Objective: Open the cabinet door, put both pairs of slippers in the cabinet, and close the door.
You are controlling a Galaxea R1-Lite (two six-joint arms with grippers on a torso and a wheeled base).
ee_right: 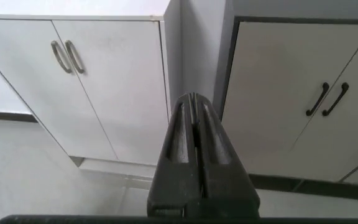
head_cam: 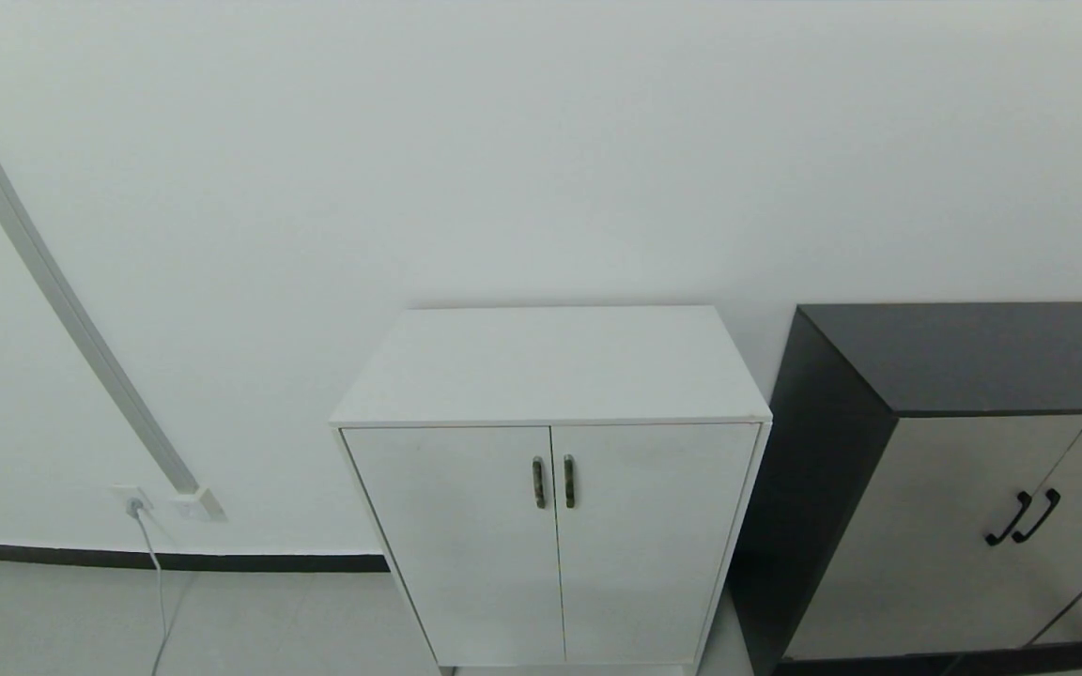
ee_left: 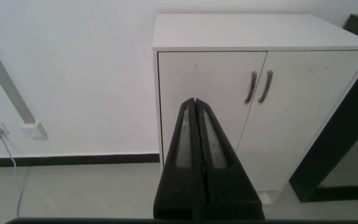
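Note:
A white two-door cabinet (head_cam: pixel 550 526) stands against the wall, both doors closed, with two vertical metal handles (head_cam: pixel 553 482) at the centre seam. In the left wrist view my left gripper (ee_left: pixel 195 101) is shut and empty, held back from the cabinet's left door (ee_left: pixel 210 106), with the handles (ee_left: pixel 258 86) off to one side. My right gripper (ee_right: pixel 193 98) is shut and empty too, in front of the gap between the white cabinet (ee_right: pixel 104 87) and the dark one.
A black cabinet (head_cam: pixel 954 488) with pale doors and black handles (head_cam: pixel 1023 516) stands right of the white one. A wall socket with a grey cable (head_cam: pixel 148 554) and a slanted cable duct (head_cam: pixel 53 282) are at the left. Pale floor lies before the cabinets.

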